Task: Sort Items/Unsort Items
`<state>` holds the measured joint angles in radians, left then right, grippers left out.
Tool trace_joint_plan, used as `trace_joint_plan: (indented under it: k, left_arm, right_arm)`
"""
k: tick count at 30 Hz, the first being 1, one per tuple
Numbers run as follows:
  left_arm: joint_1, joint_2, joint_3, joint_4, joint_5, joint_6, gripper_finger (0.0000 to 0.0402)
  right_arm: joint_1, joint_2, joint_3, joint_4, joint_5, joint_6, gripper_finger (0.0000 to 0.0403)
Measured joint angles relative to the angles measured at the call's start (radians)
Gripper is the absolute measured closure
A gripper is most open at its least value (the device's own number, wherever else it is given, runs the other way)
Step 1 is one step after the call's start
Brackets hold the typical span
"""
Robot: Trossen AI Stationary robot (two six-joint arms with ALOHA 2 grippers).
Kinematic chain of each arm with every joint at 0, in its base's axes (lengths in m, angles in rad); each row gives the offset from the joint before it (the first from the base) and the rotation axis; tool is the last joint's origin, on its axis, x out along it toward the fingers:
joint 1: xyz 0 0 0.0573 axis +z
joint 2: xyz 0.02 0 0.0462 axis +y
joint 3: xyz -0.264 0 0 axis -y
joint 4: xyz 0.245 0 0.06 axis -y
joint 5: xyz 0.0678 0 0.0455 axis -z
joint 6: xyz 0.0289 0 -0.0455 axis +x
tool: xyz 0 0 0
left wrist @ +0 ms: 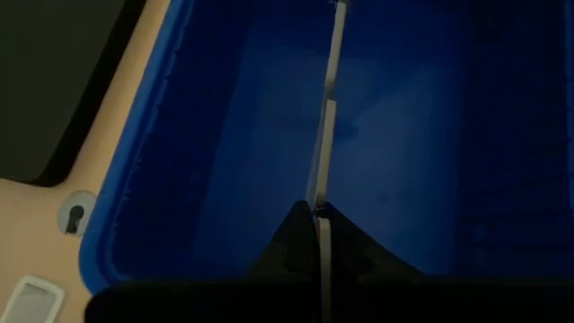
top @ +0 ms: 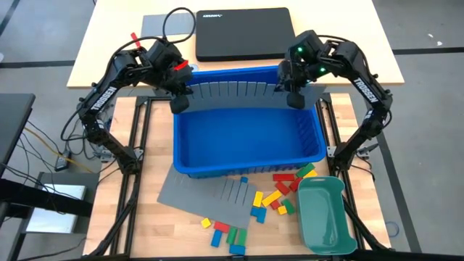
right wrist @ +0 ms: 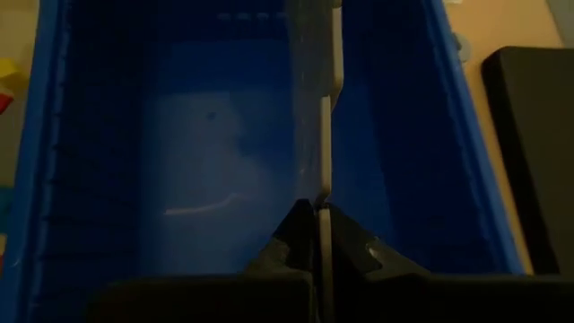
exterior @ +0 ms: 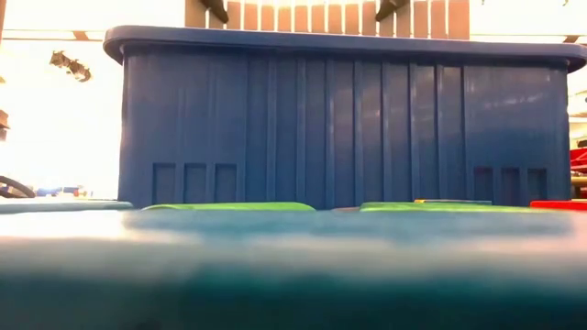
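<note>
A wooden table (top: 148, 239) lies under me. At its six o'clock edge the small red, yellow, green and blue blocks (top: 270, 201) lie scattered beside a grey sheet (top: 210, 193) and a teal tray (top: 324, 215). Farther, toward twelve, over the blue bin (top: 246, 141), my left gripper (top: 179, 104) and right gripper (top: 294, 100) each stand clamped on a slotted grey divider (top: 235, 92).

Low view's foreground a blurred teal tray rim (exterior: 293, 266), blocks (exterior: 229, 206) behind it mere slivers

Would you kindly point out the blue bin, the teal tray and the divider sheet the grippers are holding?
blue bin (top: 246, 138), high view, bare floor inside it.
teal tray (top: 324, 217), high view, middle of its inside.
held divider sheet (top: 232, 90), high view, slotted upper edge between the two grippers.
</note>
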<state>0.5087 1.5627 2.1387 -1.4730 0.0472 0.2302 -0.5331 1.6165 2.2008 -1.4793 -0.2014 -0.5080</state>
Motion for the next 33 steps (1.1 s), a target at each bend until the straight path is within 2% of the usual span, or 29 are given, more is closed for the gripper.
trace_joint_plan:
  k: [7, 33]
  left_arm:
    - [0.001, 0.001, -0.001, -0.016, -0.004, 0.000, 0.0399]
    - [0.000, 0.002, -0.001, 0.009, 0.030, -0.035, 0.0399]
  right_arm:
    - [0.000, 0.001, -0.061, 0.032, 0.004, -0.016, 0.0403]
    - [-0.049, 0.000, -0.019, -0.001, 0.002, -0.032, 0.0403]
